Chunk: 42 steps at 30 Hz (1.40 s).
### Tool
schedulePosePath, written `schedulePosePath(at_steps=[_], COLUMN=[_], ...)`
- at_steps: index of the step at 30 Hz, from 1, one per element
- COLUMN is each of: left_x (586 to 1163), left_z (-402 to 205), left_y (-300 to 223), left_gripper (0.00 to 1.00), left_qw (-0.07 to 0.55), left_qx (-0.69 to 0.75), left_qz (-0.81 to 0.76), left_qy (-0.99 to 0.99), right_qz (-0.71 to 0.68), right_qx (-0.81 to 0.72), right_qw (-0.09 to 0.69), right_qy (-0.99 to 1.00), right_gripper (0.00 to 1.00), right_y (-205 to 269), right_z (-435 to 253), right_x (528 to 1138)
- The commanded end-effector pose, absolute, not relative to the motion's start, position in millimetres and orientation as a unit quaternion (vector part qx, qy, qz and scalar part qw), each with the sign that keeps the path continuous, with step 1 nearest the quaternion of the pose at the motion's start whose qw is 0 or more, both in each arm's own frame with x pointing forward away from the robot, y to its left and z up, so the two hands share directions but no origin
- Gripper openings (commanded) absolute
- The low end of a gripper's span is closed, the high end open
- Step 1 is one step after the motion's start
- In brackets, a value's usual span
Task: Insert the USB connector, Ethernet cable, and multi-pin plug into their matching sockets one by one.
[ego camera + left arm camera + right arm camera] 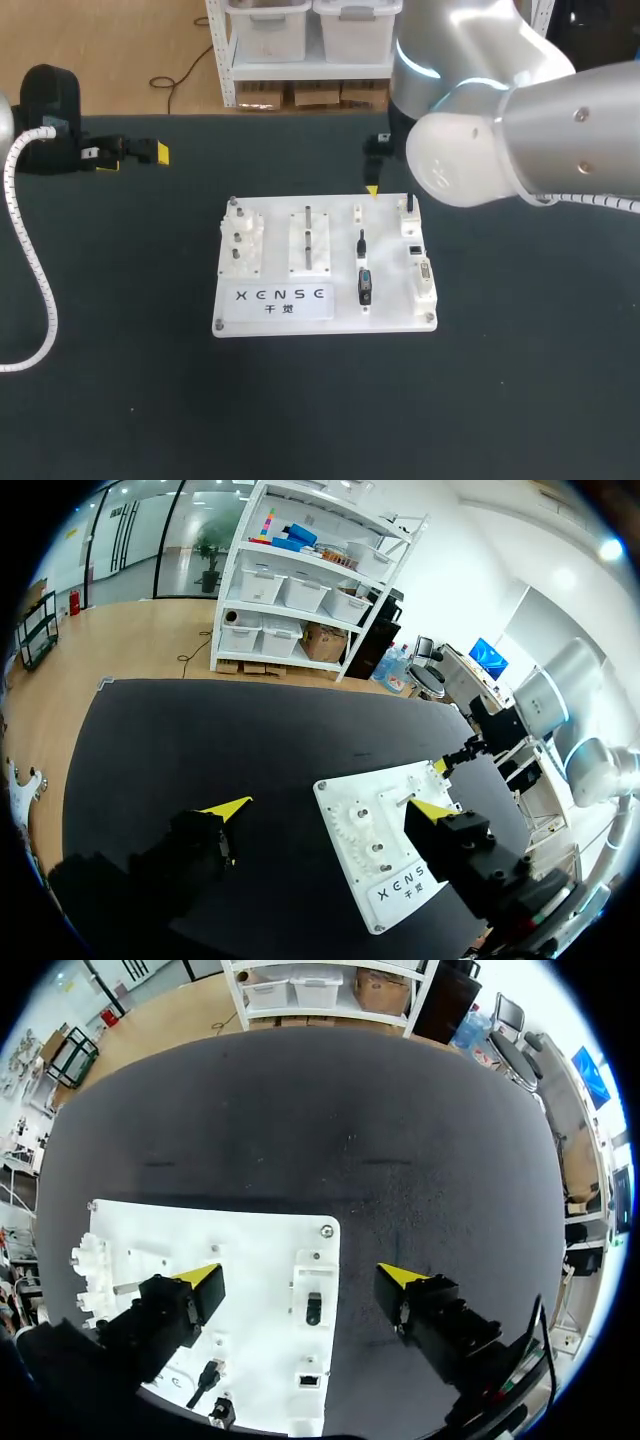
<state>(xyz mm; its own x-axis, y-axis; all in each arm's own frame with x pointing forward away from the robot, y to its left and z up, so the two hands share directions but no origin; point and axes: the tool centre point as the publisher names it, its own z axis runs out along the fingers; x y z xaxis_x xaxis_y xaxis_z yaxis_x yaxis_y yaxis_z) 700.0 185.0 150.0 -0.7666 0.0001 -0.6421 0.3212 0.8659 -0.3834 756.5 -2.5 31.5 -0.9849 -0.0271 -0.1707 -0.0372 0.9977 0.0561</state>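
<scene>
The white socket board (pixel 325 310) lies mid-table. At its far right corner a black USB connector (pixel 408 205) stands upright in a socket block. In the right wrist view that connector (pixel 313 1308) sits just ahead of my right gripper (pixel 302 1278), whose fingers are open wide and touch nothing. One yellow fingertip (pixel 372 190) shows at the board's far edge. The Ethernet socket (pixel 413 248) and multi-pin socket (pixel 424 272) line the right edge. A black plug with a short cable (pixel 364 284) rests in the board's middle. My left gripper (pixel 330 808) hangs open and empty at the far left.
Gear pegs (pixel 240 240) and two upright pins (pixel 309 238) occupy the board's left half. A white coiled cable (pixel 35 270) from my left arm runs down the table's left side. Dark table surface surrounds the board on all sides.
</scene>
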Motion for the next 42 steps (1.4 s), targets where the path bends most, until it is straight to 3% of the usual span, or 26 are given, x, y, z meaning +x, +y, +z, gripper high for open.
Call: schedulePosePath(at_steps=[1,19,42], left_x=[700.0,700.0,700.0], left_z=[150.0,150.0,150.0], left_y=[185.0,185.0,185.0], left_gripper=[1.0,1.0,1.0], left_qw=[0.33,0.33,0.33], left_qx=[0.088,0.088,0.088], left_qz=[-0.243,-0.243,-0.243], left_qy=[0.908,0.908,0.908], right_qz=[0.031,0.048,0.04], right_qx=[-0.017,-0.04,-0.072], right_qw=[0.096,0.103,0.052], right_qy=[0.995,0.993,0.995], right_gripper=[1.0,1.0,1.0], right_y=[-1.3,42.7,67.4], right_z=[41.9,65.9,39.2], right_x=[746.7,707.4,663.5])
